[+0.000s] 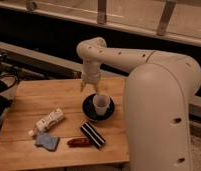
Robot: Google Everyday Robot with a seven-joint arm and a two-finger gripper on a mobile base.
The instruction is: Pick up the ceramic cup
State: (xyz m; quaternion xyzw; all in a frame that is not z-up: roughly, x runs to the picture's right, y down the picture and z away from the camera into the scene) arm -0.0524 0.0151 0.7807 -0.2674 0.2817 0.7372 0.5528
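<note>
- One gripper [90,86] at the end of the robot's single white arm [119,55] points down over the back of a wooden table [39,97]. It hangs just above and behind the left rim of the saucer. How far open it is cannot be told, and nothing is seen in its hold.
- One ceramic cup [100,104] stands upright in the middle of one round black saucer [89,112], below the gripper and a little to its right, apart from it.
- The cup is small, plain and white, with a round open rim. It narrows slightly towards its base and is narrower than the saucer under it. No mark or writing can be seen on it.
- Four other things lie on the table nearer the front edge, one of each:
  - a black bar with pale stripes [92,135], just in front of the saucer;
  - a small red item [79,142] touching or just beside the bar's left side;
  - a blue pad [47,142] further left;
  - a white tube [48,121] lying on its side above the pad.
- No lettering on any of them is readable.
- The robot's broad white body [161,115] fills the right of the scene.
</note>
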